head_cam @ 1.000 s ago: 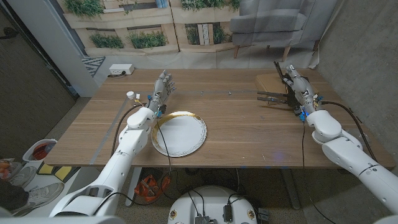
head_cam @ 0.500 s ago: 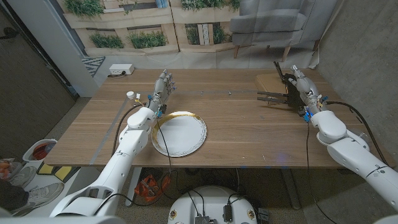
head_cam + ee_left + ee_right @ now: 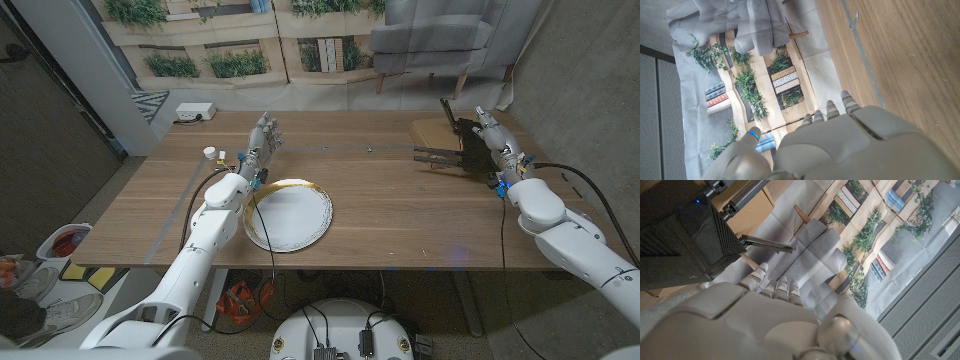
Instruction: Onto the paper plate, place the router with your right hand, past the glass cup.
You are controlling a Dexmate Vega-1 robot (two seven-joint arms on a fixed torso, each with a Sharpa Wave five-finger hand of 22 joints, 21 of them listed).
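The black router [image 3: 457, 152], with thin antennas sticking out, lies at the table's far right against a brown cardboard box [image 3: 430, 128]. My right hand [image 3: 491, 142] stands just to the right of it, fingers stretched out and holding nothing. In the right wrist view the router's ribbed body [image 3: 675, 235] and an antenna [image 3: 768, 243] lie just beyond my right hand [image 3: 765, 320]. The white paper plate [image 3: 288, 214] with a gold rim sits left of the middle. My left hand [image 3: 263, 140] is held level beyond the plate, fingers apart, empty. I cannot make out a glass cup.
A small white object [image 3: 210, 153] stands on the table left of my left hand. Bare wood [image 3: 400, 200] stretches between the plate and the router. A grey wall [image 3: 590, 90] runs close along the table's right side. A white power strip [image 3: 195, 112] lies on the table's back left corner.
My right hand and forearm have shifted a little to the right, away from the router's middle. The router, the plate and my left hand have stayed put.
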